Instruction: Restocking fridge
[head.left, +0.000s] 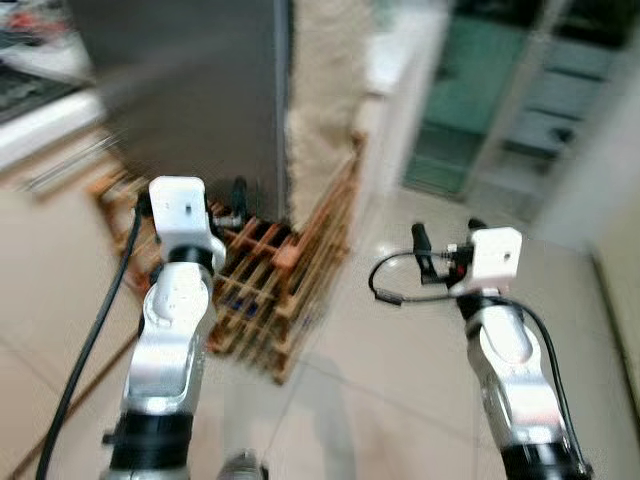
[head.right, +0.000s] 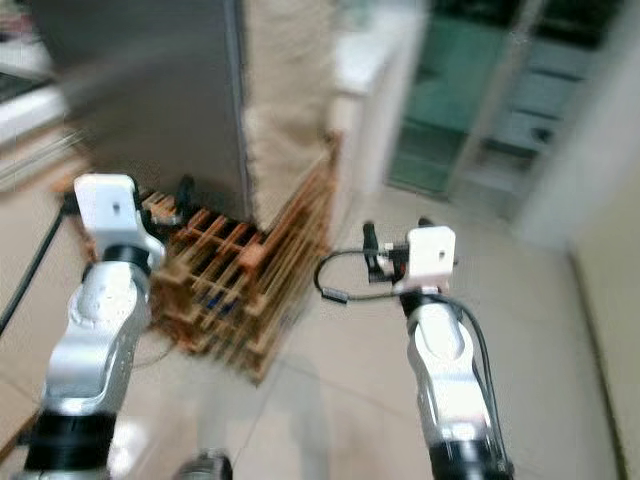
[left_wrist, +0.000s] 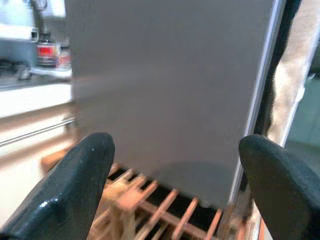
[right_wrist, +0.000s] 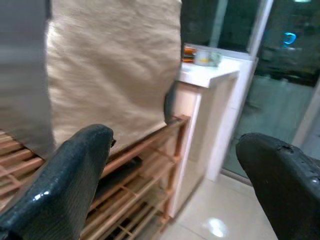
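Nearest the camera, two silver arms reach forward over the pale tiled floor (head.left: 400, 380). The left hand (left_wrist: 175, 185) has its two black fingers (left_wrist: 75, 185) spread wide apart with nothing between them; the right hand (right_wrist: 175, 185) is spread just as wide and likewise holds nothing. From the head views the left hand (head.left: 232, 205) sits just in front of the wooden rack (head.left: 280, 290), while the right hand (head.left: 440, 250) hovers over bare tiles to the right of the rack, a black cable looping from its wrist.

The wooden rack stands on the floor, a low slatted frame of reddish-brown bars (everything here is smeared by motion blur, so what lies in its slots cannot be made out). Directly behind and above the rack rises the fridge (head.left: 200, 100), a tall grey slab with its door closed and a pale metal edge down its right side. A beige, rough-textured cloth (right_wrist: 115, 65) hangs against the fridge's right flank, its lower edge reaching the top of the rack.

Left of the fridge runs a white table (left_wrist: 30, 95) with a red-labelled bottle (left_wrist: 46, 50) on it. Right of the rack stands a narrow white cabinet (right_wrist: 210, 115), small items on its top, and beyond that dark glass doors (head.left: 500, 90).
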